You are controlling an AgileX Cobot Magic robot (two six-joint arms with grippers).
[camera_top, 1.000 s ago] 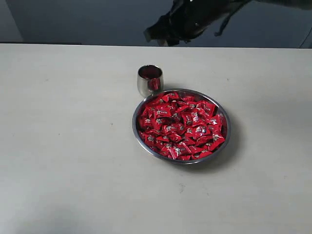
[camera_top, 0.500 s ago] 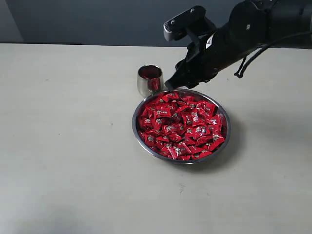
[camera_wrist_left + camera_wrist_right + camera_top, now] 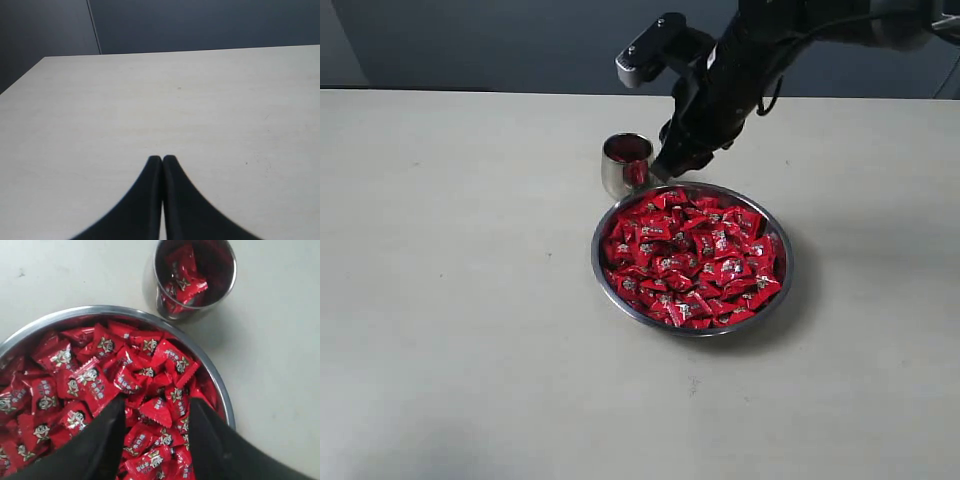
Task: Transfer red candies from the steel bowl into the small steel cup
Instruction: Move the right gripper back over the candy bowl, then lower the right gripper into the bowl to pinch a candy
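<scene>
Pale counter (image 3: 450, 300) under a dark wall carries everything. Left tool (image 3: 162, 165) is clenched with nothing between its tips, over bare counter, with none of the task's things near it in its own view. Cup (image 3: 616, 178) stands just beyond the right tool (image 3: 156, 407), a few candies (image 3: 182, 282) already inside. That tool hangs released, jaws spread over the bowl's (image 3: 594, 258) edge nearest the cup, with the heap directly beneath its tips. These packets look light, slick and crinkly, likely to slide off one another. Pinching one across its puffed middle, not the flat crimped ends, seems safest.
</scene>
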